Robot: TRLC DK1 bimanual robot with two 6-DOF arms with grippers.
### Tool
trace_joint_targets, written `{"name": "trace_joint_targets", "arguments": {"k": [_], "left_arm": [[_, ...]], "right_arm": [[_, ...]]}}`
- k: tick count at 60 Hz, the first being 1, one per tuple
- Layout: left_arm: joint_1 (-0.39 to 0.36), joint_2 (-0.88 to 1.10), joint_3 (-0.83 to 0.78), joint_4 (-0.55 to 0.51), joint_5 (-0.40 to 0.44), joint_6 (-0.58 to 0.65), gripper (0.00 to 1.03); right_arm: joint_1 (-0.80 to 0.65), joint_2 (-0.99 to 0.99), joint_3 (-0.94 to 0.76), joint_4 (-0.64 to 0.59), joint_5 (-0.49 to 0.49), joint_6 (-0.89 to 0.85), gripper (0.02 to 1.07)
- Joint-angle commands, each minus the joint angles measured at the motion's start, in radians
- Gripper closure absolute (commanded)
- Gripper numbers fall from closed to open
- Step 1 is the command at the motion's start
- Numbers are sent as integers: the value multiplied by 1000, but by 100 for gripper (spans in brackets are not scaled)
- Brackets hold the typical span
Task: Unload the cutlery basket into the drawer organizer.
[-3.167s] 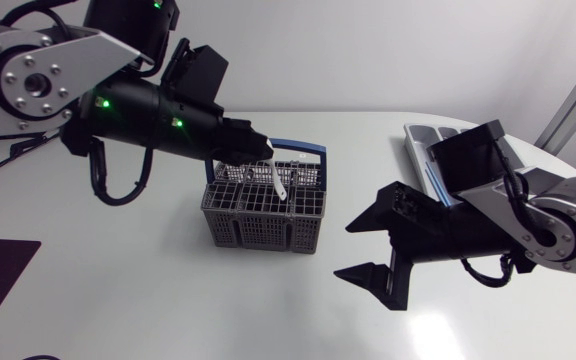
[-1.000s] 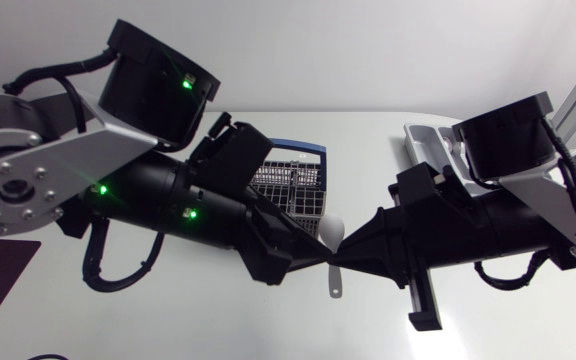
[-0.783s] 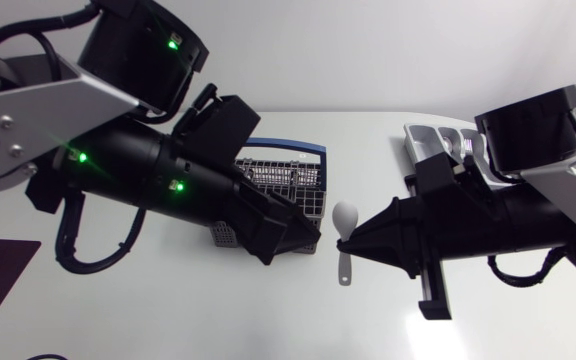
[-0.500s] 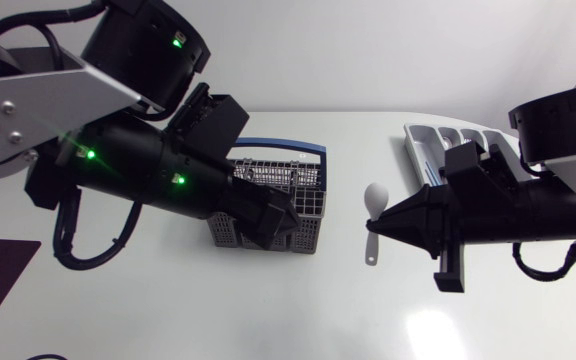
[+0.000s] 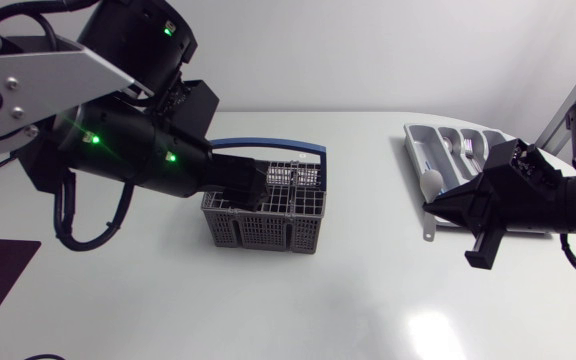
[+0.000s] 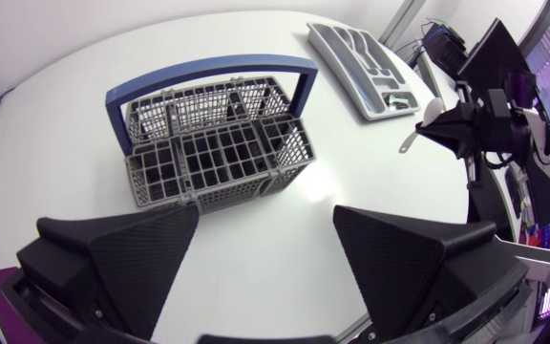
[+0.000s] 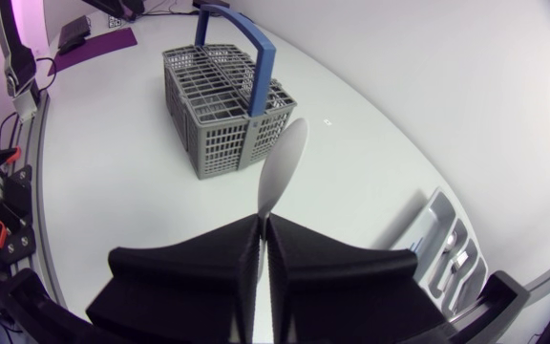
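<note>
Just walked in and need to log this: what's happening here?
The right gripper has its fingers shut on a white spoon, holding it at the edge of the drawer organizer, not yet set down. The left gripper hangs open near the cutlery basket, holding nothing.

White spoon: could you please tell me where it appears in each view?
Head view: white spoon in the right gripper, at the drawer organizer's edge.
Left wrist view: white spoon far to the right of the cutlery basket, in the right gripper.
Right wrist view: white spoon upright in the right gripper.
Shared landmark: the cutlery basket's blue handle.
</note>
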Motion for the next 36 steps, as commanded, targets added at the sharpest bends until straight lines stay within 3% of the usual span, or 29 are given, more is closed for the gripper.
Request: {"name": "trace_joint_targets", "arguments": {"k": [1, 5, 17, 36], "left_arm": [[13, -11, 36, -26, -27, -40, 4], [10, -11, 31, -31, -86, -52, 4], [32, -14, 39, -62, -122, -64, 4], [90, -24, 31, -89, -148, -60, 4]], "right_arm": [[-43, 25, 30, -10, 18, -74, 101], [-79, 36, 36, -10, 28, -114, 101], [-174, 55, 42, 15, 64, -223, 101], [-315, 177, 17, 213, 152, -393, 101]]}}
